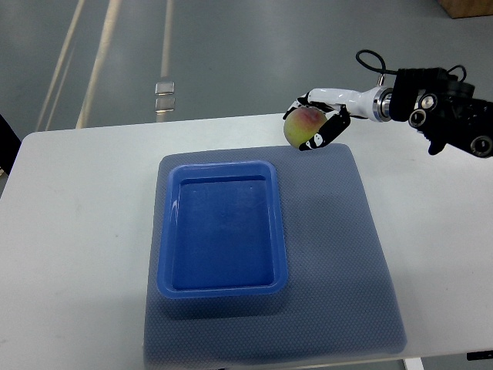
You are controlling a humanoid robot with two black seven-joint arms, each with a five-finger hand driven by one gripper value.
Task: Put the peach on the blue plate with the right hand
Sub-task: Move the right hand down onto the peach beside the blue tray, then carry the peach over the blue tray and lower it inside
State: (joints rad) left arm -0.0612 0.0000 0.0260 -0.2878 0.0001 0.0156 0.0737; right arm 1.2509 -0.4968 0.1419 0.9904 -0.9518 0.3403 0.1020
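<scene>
- The peach (303, 126) sat in the upper right part of the frame, yellow-green with a red blush on its upper side.
- It hung over the far right corner of the grey-blue mat (339, 254); whether it touched the mat could not be told.
- The right hand (320, 119) was wrapped around the peach, white fingers (317, 97) curled over its top and dark-tipped ones pressing its right side and underside.
- The right arm (431, 108) came in from the right edge of the frame, a white forearm section joined to black casing with round fittings and a looping black cable above it.
- The blue plate (223, 287), a rectangular tray with raised rims, lay on the left half of the mat, in the centre of the frame, with nothing in it.
- The peach was well apart from the plate, beyond its upper right corner.
- The mat lay on a white table (69, 231) that filled most of the lower frame.
- Beyond the table's far edge was a grey floor (231, 54) with pale lines running across its upper left part.
- A small metal fitting (164, 97) sat on the floor in the upper left, near the table's far edge.
</scene>
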